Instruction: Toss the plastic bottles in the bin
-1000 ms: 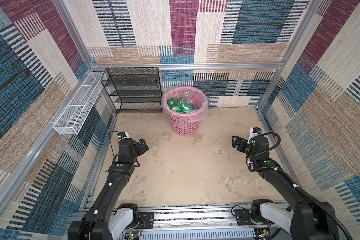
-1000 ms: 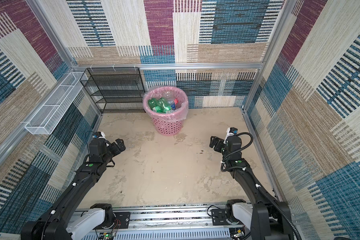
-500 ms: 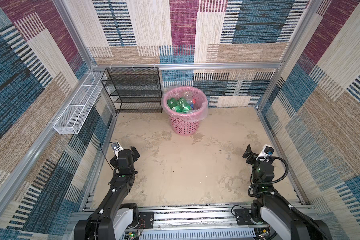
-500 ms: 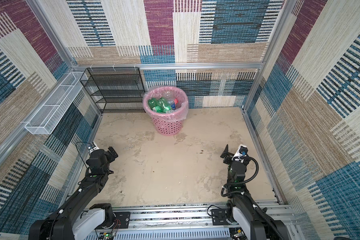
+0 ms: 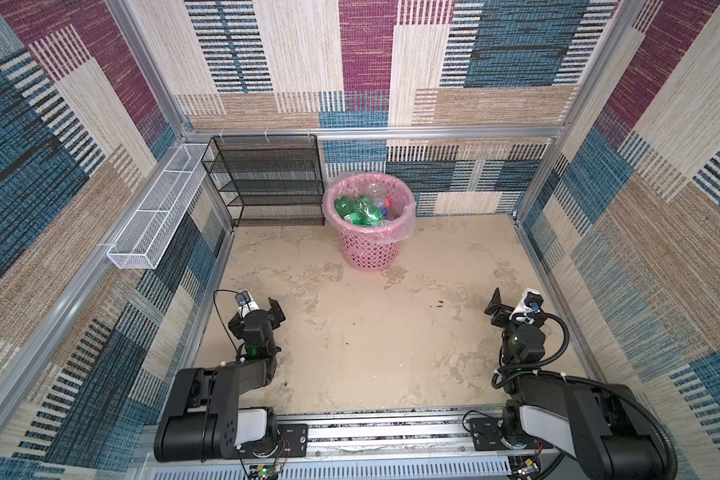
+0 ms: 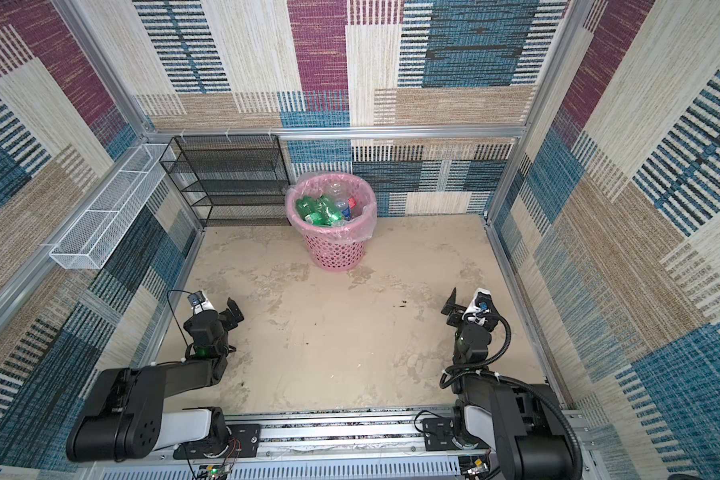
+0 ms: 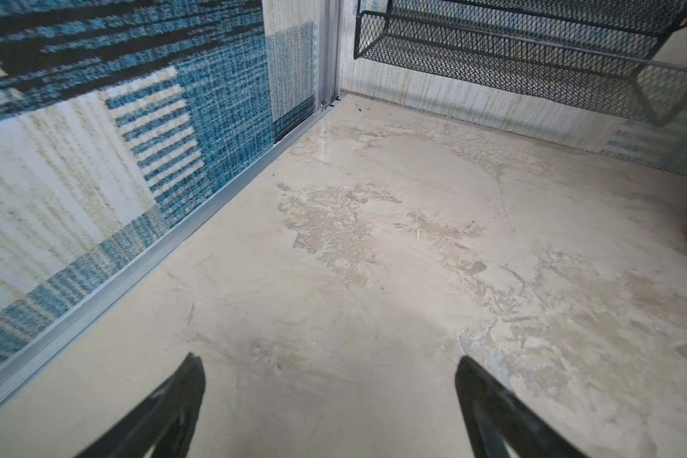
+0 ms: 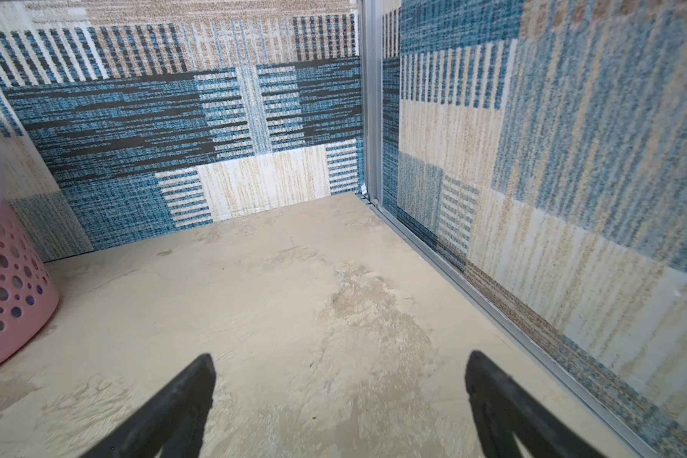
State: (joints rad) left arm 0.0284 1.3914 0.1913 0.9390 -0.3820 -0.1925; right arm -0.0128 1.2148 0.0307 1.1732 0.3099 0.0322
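The pink perforated bin (image 5: 368,247) (image 6: 335,249) with its clear liner stands at the back wall, and its side also shows in the right wrist view (image 8: 9,285). Green and clear plastic bottles (image 5: 358,210) (image 6: 321,211) lie piled inside it; none lies on the floor. My left gripper (image 5: 272,311) (image 6: 230,312) (image 7: 328,359) sits low at the front left, open and empty. My right gripper (image 5: 499,305) (image 6: 454,305) (image 8: 340,355) sits low at the front right, also open and empty. Both are far from the bin, over bare floor.
A black mesh shelf rack (image 5: 267,178) stands against the back wall left of the bin. A long white wire basket (image 5: 154,216) hangs on the left wall. Carpeted walls close in three sides, and an aluminium rail (image 5: 371,432) carrying both arm bases runs along the front.
Both arms have folded back toward the front rail, drawing the grippers nearer the front and the side walls. Both grippers stayed open.
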